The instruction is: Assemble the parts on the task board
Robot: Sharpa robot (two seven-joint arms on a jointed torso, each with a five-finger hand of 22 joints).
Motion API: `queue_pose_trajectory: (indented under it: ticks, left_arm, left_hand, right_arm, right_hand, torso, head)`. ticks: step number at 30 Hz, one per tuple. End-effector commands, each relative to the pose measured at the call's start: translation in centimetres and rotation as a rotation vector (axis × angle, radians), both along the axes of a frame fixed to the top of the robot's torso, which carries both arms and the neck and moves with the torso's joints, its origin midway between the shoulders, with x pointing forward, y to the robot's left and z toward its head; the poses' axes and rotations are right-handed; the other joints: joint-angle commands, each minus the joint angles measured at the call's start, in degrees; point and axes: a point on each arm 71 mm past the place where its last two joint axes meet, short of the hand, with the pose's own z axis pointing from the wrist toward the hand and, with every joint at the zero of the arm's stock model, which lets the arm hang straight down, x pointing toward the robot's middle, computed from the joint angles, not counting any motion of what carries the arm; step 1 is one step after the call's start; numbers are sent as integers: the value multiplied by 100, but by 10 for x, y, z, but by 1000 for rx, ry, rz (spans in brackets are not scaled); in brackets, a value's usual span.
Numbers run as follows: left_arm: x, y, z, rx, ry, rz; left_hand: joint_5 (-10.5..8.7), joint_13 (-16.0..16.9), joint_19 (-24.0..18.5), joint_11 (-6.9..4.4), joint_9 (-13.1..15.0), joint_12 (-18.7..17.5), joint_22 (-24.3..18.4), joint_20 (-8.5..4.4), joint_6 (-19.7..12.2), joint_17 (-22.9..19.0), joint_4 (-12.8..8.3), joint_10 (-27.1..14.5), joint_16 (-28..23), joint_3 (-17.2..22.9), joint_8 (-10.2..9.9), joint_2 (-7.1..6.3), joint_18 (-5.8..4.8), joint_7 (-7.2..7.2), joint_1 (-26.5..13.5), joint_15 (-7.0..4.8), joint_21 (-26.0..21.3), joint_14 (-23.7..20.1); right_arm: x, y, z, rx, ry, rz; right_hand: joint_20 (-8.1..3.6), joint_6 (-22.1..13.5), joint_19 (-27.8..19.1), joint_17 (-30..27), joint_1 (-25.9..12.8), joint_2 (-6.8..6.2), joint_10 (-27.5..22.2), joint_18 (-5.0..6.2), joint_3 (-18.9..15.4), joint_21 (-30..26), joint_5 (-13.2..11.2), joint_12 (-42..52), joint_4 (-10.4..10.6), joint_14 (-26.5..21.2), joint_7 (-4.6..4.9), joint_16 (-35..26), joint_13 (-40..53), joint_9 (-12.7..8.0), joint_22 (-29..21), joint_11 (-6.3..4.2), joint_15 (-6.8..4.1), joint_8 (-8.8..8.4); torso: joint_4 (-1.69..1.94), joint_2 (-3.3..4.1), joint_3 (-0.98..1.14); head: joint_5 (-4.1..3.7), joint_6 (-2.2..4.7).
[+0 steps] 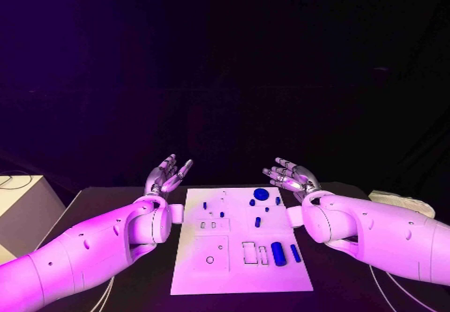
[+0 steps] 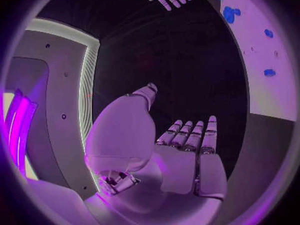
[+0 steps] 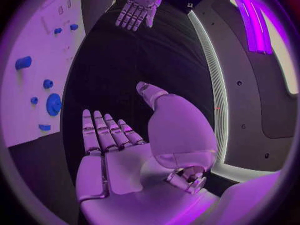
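Note:
The white task board (image 1: 240, 273) lies flat in the middle of the black table. Small blue parts lie on it: a round disc (image 1: 261, 194) near the far edge, a short peg (image 1: 258, 221) at mid board, a thick cylinder (image 1: 277, 250) and a thin bar (image 1: 295, 253) at the near right. My left hand (image 1: 166, 175) hovers off the board's far left corner, fingers spread, holding nothing. My right hand (image 1: 292, 176) hovers off the far right corner, also empty with fingers apart. The board (image 2: 265, 50) and the left hand (image 2: 187, 155) show in the left wrist view; the disc (image 3: 54, 104) and right hand (image 3: 112, 150) in the right wrist view.
A pale box (image 1: 21, 208) stands at the table's left side. A small pale object (image 1: 401, 201) lies at the far right of the table. Bare black tabletop (image 1: 122, 195) runs on both sides of the board.

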Motion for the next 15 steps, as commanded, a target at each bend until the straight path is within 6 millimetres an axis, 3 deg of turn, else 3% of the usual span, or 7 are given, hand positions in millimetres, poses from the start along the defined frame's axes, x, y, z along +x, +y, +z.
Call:
queue_pose_trajectory:
  ticks: [1, 6, 7, 9, 11, 12, 15]
  left_arm:
    - [4, -8, 0, 12, -24, -127]
    - [6, -7, -1, 12, -25, -130]
    - [3, 3, 2, 16, -42, -163]
    - [1, 5, 4, 19, -51, -173]
    - [-1, 7, 7, 27, -64, -195]
    - [-3, 8, 8, 33, -70, -208]
    - [-8, 10, 15, 42, -84, -253]
  left_hand:
    - [48, 16, 58, 67, 21, 41, 16, 75, 118, 15, 57, 90, 33, 91, 48, -10, 74, 477, 279, 69, 41, 53]
    - [53, 84, 377, 270, 155, 137, 63, 117, 775, 133, 16, 788, 195, 161, 234, 95, 58, 634, 374, 136, 139, 773]
    - [42, 93, 518, 294, 184, 152, 81, 123, 914, 159, 10, 920, 236, 171, 276, 100, 42, 649, 383, 156, 176, 943]
    - [45, 117, 1193, 364, 277, 179, 149, 118, 1384, 258, -13, 1425, 389, 222, 416, 118, 5, 668, 410, 145, 354, 1638]
    - [44, 251, 2437, 441, 429, 466, 297, 104, 2119, 469, -54, 2896, 732, 288, 656, 127, 173, 632, 451, 29, 705, 2943]
    - [55, 297, 2609, 363, 496, 604, 307, 100, 2459, 534, -68, 3644, 836, 319, 765, 126, 240, 702, 458, -39, 776, 3298]
    - [49, 254, 3454, 165, 668, 620, 411, -27, 3380, 803, -94, 4248, 1217, 451, 1047, 91, 400, 627, 472, -314, 1165, 4195]
  right_arm:
    - [3, 7, -3, -37, 75, 156]
    - [6, 6, -3, -54, 87, 175]
    - [15, -4, 13, -396, -177, 268]
    - [16, -4, 14, -455, -211, 285]
    - [19, -4, 18, -535, -254, 302]
    - [20, -4, 20, -572, -271, 308]
    - [22, -3, 26, -690, -313, 324]
  right_hand:
    - [43, 531, 684, 101, 493, -23, 744, 191, 99, 72, -28, 93, -110, 899, 899, 156, 53, 107, 55, 56, 10, 154]
    - [19, 2101, 2702, 286, 841, -116, 2770, 498, 148, 346, -157, 276, -270, 2590, 676, 470, 156, 423, 172, -179, -275, 590]
    - [5, 2315, 2827, 293, 878, -142, 2954, 512, 155, 370, -177, 286, -290, 2673, 630, 491, 163, 464, 174, -202, -302, 652]
    - [-108, 2866, 3264, 329, 971, -186, 3277, 530, 208, 459, -177, 300, -325, 3012, 565, 597, 163, 554, 186, -310, -418, 797]
    - [-207, 3213, 3575, 353, 1037, -232, 3476, 529, 268, 506, -146, 275, -360, 3234, 519, 653, 157, 596, 183, -376, -506, 868]
    - [-287, 3328, 3775, 392, 1077, -270, 3625, 529, 307, 551, -118, 274, -391, 3439, 485, 723, 158, 597, 192, -428, -578, 893]
    - [-432, 3501, 4120, 476, 1102, -319, 3851, 523, 366, 651, -51, 247, -419, 3785, 458, 833, 155, 587, 221, -499, -698, 909]
  torso:
    - [1, 1, 0]
    - [1, 1, 0]
    - [39, 70, -41]
    - [45, 84, -44]
    - [54, 118, -45]
    - [56, 146, -51]
    - [69, 239, -58]
  head:
    - [-1, -1]
    - [-1, -1]
    - [-63, -162]
    - [-67, -183]
    - [-69, -203]
    - [-75, -192]
    - [-87, -183]
